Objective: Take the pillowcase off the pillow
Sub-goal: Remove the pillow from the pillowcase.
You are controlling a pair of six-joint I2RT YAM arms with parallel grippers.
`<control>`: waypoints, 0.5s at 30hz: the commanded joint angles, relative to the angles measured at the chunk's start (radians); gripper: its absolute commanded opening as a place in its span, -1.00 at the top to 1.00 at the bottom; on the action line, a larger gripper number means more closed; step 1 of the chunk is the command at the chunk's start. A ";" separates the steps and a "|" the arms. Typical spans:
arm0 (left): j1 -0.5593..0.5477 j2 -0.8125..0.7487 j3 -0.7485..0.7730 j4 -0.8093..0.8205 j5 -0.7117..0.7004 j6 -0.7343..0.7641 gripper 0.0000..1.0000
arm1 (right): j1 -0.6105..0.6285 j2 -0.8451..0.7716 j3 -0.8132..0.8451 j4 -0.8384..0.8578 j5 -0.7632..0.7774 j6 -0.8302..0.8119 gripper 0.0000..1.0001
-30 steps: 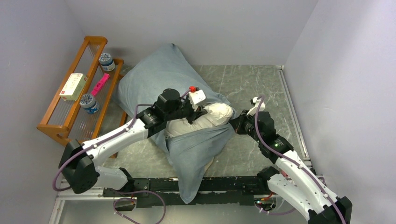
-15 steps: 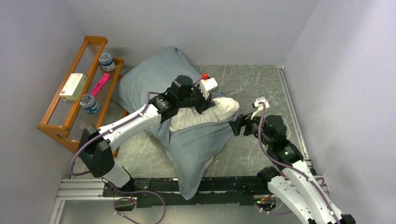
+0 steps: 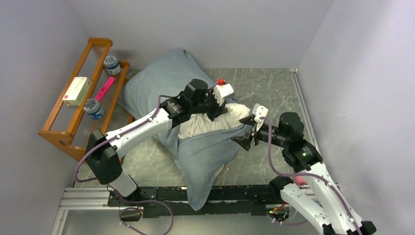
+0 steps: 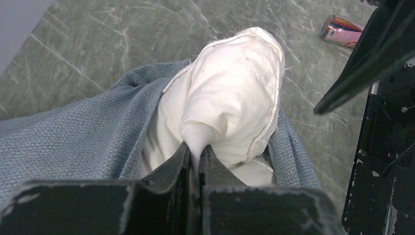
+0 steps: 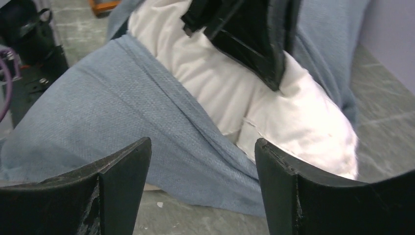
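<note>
The grey-blue pillowcase (image 3: 161,85) lies across the table, its open end bunched around the white pillow (image 3: 215,123), whose corner sticks out. My left gripper (image 3: 216,110) is shut on a pinch of the pillow's white cloth (image 4: 230,83) just above the pillowcase's rim (image 4: 73,142); the grip itself is plain in the left wrist view (image 4: 195,149). My right gripper (image 3: 247,138) stands open to the right of the pillow. In the right wrist view, that open gripper (image 5: 201,144) frames the pillowcase's lower fold (image 5: 122,98) without touching it. The pillow's corner (image 5: 298,122) bulges beside the right finger.
A wooden rack (image 3: 73,98) with two jars, a box and a pink item stands at the left wall. A pink can (image 4: 342,30) lies on the marbled floor beyond the pillow. Walls close in at the back and right; the black base rail (image 3: 195,196) runs along the near edge.
My left gripper has carried the pillow's corner right and farther back, baring more white. My right gripper has opened and turned toward the pillowcase's edge.
</note>
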 commanded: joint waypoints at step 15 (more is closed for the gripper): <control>-0.001 -0.085 -0.038 0.044 -0.064 0.019 0.90 | 0.232 0.289 0.137 0.066 -0.156 -0.289 -0.50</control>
